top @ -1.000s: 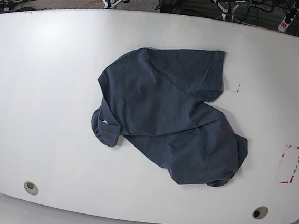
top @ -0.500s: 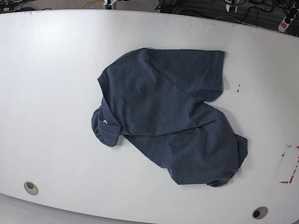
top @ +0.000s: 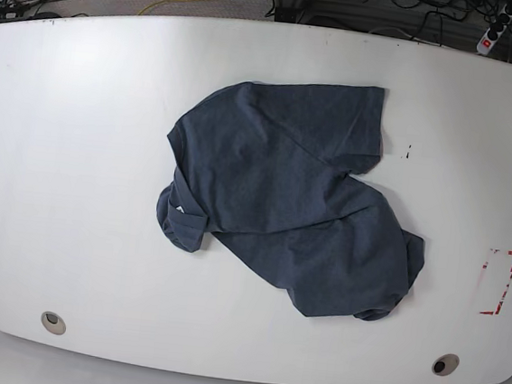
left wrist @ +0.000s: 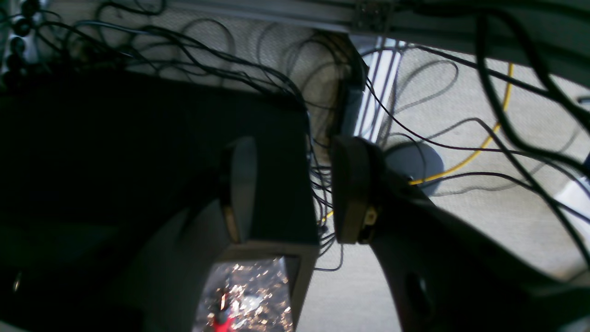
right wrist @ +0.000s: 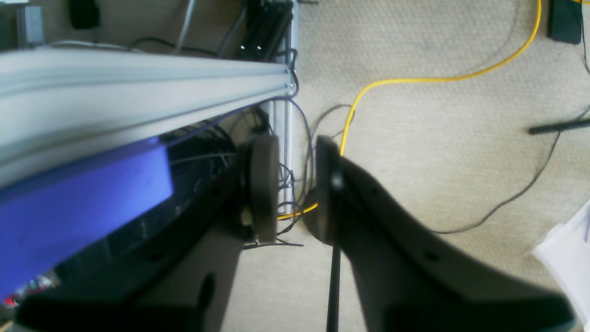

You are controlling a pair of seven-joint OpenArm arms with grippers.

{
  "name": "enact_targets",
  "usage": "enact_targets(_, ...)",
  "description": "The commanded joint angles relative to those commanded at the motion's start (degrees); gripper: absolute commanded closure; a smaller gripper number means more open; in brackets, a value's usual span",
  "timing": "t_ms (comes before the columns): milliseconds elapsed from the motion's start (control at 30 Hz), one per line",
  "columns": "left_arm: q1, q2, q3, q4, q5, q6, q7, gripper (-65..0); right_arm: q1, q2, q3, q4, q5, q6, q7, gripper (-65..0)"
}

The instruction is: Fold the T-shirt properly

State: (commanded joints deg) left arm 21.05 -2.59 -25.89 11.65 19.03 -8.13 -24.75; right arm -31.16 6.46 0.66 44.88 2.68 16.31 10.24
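T-shirt (top: pixel 296 200) lies crumpled and unfolded mid-surface (top: pixel 75 184); left gripper (left wrist: pixel 295 189) and right gripper (right wrist: pixel 295 184), both spread and empty, hang beyond the surface; all folding remains.

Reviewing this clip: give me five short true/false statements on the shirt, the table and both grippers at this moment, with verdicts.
1. The T-shirt lies neatly folded into a rectangle. False: it lies crumpled and spread at an angle.
2. No lettering shows on the shirt's upper side. True.
3. The left gripper holds cloth. False: its jaws stand apart with only cables and floor beyond.
4. The right gripper is over carpeted floor, not the table. True.
5. A red-marked rectangle sits at the base view's left edge. False: it is near the right edge.
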Motion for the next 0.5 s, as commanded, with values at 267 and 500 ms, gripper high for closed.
enact_targets(267, 7.5, 1.0, 0.2, 19.5, 0.4, -0.2, 0.7, -24.7, -1.2, 0.0, 0.3, 1.2, 0.1, 0.00, 0.0, -12.2)
enact_targets(500, 16.4, 4.3, 0.2, 40.2, -0.3, -9.1, 6.4, -24.7, -5.5, 0.0, 0.4, 7.1, 0.5, 0.00, 0.1, -12.2)
